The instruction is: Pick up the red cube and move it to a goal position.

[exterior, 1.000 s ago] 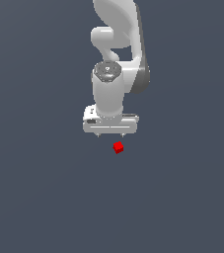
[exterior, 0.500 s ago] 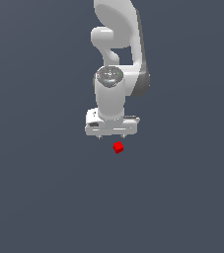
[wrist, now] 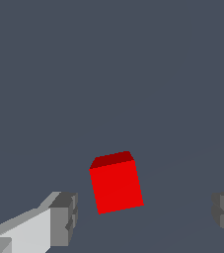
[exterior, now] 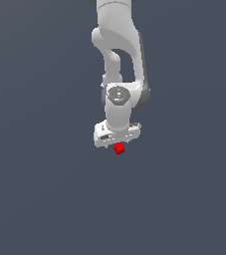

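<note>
— Lowered since a second ago: the white hand (exterior: 117,143) now sits right over the red cube (exterior: 119,148), where a clear gap showed between them before; the cube itself looks unmoved on the grey desk (exterior: 40,189).

— And the fingers?

— Apart; the wrist view shows one grey fingertip (wrist: 64,218) on either side of the cube (wrist: 116,184), neither touching it; the cube rests on the desk between them, nearer the one finger than the other, and turned slightly askew to the line between the pads.

— So the coming move turns on what?

— On that bracket; the cube lies straight below and between the fingers, so, by my reading, a little more descent and a squeeze would take it; being a cube, it has no long axis to favour.

— Any containers?

— None visible; no goal marker shows either.
</note>
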### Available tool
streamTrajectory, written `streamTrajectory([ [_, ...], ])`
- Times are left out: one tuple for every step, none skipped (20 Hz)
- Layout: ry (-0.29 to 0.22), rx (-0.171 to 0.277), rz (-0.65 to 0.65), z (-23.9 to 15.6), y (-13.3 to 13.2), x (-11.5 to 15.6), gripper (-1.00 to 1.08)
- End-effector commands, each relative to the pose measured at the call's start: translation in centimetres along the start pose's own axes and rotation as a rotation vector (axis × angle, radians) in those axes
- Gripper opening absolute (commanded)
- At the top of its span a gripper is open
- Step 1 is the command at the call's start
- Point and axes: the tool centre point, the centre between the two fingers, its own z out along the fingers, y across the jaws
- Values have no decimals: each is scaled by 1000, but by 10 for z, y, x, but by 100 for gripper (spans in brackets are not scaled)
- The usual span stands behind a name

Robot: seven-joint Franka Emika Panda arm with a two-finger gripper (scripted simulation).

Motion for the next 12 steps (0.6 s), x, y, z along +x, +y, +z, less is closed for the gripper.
streamTrajectory([
  [2, -2, -66, 19, -6, -2, 100],
  [3, -3, -88, 26, -8, -2, 100],
  [4, -4, -109, 32, -9, -3, 100],
  [4, -5, -128, 38, -11, -4, 100],
  [5, -6, -145, 43, -12, -4, 100],
  [5, -7, -160, 47, -13, -5, 100],
  [5, -8, -172, 51, -14, -5, 100],
  [6, -9, -183, 54, -15, -5, 100],
  [6, -9, -192, 57, -15, -6, 100],
  [6, -10, -199, 59, -16, -6, 100],
  [6, -11, -203, 61, -16, -6, 100],
  [6, -11, -206, 61, -16, -6, 100],
])
